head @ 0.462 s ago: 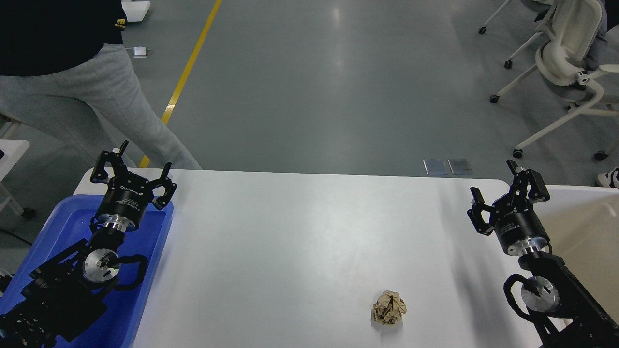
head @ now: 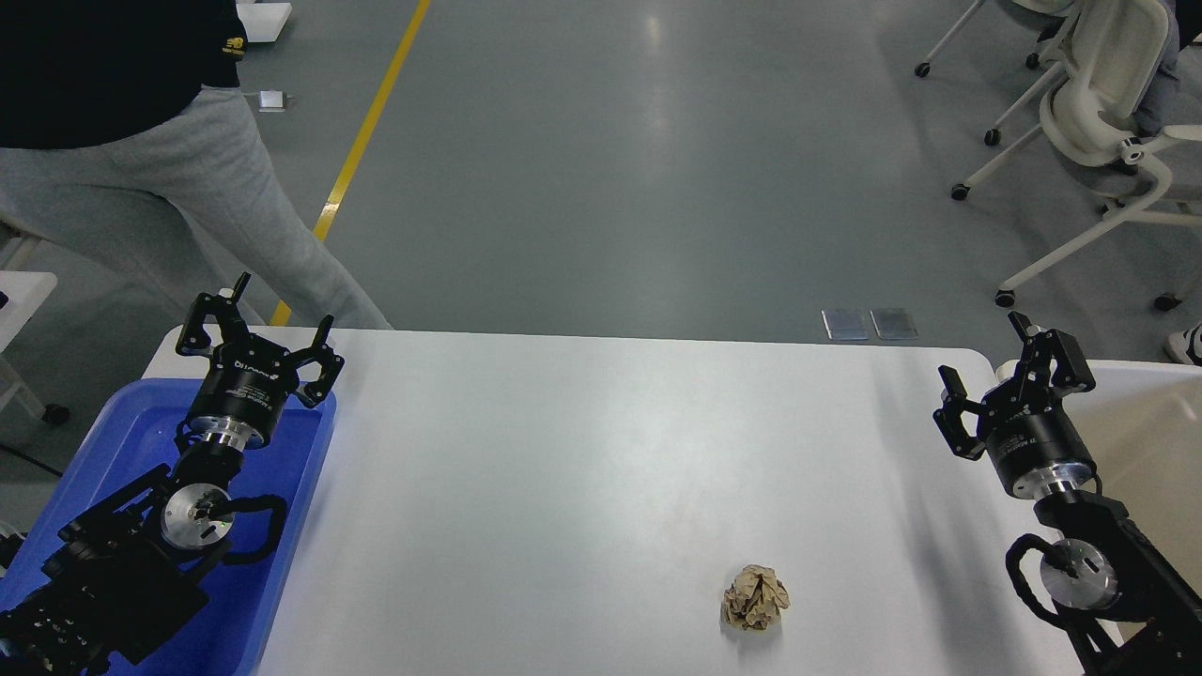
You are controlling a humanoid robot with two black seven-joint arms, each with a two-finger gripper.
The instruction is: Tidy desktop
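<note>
The white desktop (head: 582, 451) fills the lower middle of the head view. A crumpled brown paper ball (head: 755, 597) lies on it near the front, right of centre. My left gripper (head: 279, 302) is open and empty over the far end of the blue tray, at the desktop's left edge. My right gripper (head: 982, 349) is open and empty above the desktop's far right corner, well behind and to the right of the paper ball.
A blue plastic tray (head: 300, 469) sits at the left edge under my left arm. A beige-white bin (head: 1146, 441) stands at the right edge. A person in grey trousers (head: 178, 188) stands beyond the far left corner. White office chairs (head: 1099, 122) stand at the far right.
</note>
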